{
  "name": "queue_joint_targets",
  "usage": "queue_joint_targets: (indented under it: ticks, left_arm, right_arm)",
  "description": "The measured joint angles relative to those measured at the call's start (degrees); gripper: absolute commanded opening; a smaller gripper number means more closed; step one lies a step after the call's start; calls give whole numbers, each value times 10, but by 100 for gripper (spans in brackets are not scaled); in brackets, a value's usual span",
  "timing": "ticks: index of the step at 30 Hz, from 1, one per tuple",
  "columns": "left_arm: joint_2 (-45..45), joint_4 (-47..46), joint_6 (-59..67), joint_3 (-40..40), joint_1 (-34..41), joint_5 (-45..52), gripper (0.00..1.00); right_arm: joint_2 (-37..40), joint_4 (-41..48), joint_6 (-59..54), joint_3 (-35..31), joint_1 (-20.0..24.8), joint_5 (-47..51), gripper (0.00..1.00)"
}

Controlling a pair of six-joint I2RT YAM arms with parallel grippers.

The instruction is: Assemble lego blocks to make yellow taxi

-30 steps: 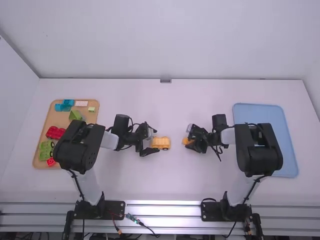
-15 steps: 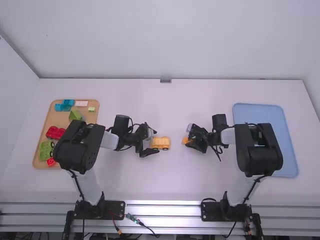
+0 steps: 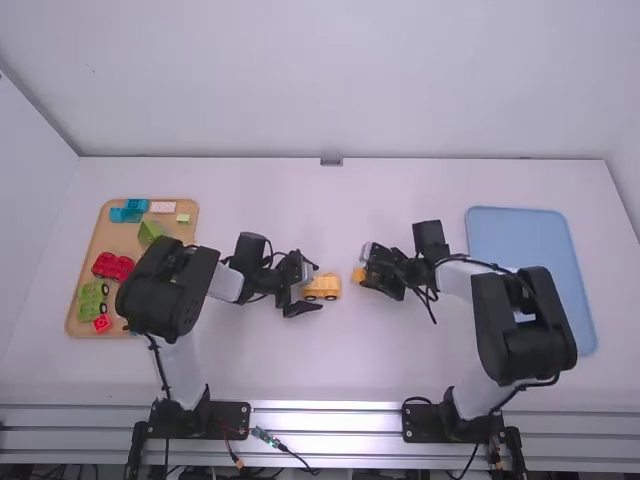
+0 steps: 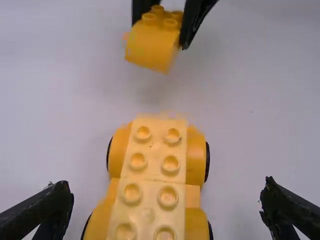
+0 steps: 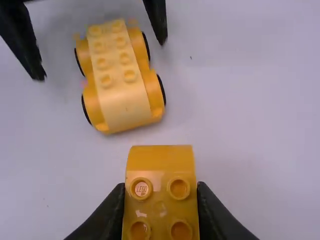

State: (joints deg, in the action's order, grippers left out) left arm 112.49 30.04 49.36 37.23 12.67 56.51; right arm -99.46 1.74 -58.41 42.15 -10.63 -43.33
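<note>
The yellow car base (image 3: 322, 287) stands on the table between the arms. My left gripper (image 3: 306, 287) is at its left end; in the left wrist view my left gripper (image 4: 167, 200) is spread wide, one finger on each side of the car base (image 4: 150, 170), touching neither side. To the right of the car, my right gripper (image 3: 368, 275) holds a curved yellow block (image 3: 358, 275). From the right wrist, my right gripper (image 5: 161, 200) is shut on that block (image 5: 160, 165), studs showing, apart from the car base (image 5: 120, 75).
A wooden tray (image 3: 90, 240) at the left carries red, green, blue and pink pieces, partly behind the left arm. At the right lies a blue tray (image 3: 515, 225), partly behind the right arm.
My right gripper has moved left with the yellow block, closer to the car base. My left gripper has shifted slightly right and toward the camera along the car.
</note>
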Motion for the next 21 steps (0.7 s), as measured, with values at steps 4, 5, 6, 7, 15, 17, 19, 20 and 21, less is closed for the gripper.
queue_joint_targets:
  ticks: [4, 5, 6, 7, 15, 17, 19, 20, 21]
  left_arm:
    - [19, 17, 2, 0, 3, 0, 99]
    - [19, 18, 2, 0, 3, 0, 99]
    - [20, 22, 1, 0, 3, 1, 99]
    - [21, 24, 2, 0, 3, 0, 99]
    - [34, -11, 2, 45, 3, 18, 99]
    - [48, -10, 2, 60, 3, 25, 99]
    - [74, -13, 2, 75, 3, 35, 99]
    - [74, -13, 2, 75, 3, 35, 99]
    - [87, -19, 2, 80, 3, 40, 99]
  right_arm:
    - [4, 0, -2, 0, -18, -15, 18]
    - [4, 0, -4, 0, -20, -19, 18]
    - [4, -1, -8, 0, -23, -27, 17]
    - [4, -1, -10, 0, -24, -31, 18]
    - [4, 0, -30, 6, -29, -81, 11]
    - [4, -1, -31, 11, -32, -86, 9]
    - [4, -1, -33, 18, -43, -90, 8]
    - [4, -1, -33, 18, -43, -90, 8]
    - [4, -1, -33, 23, -50, -91, 7]
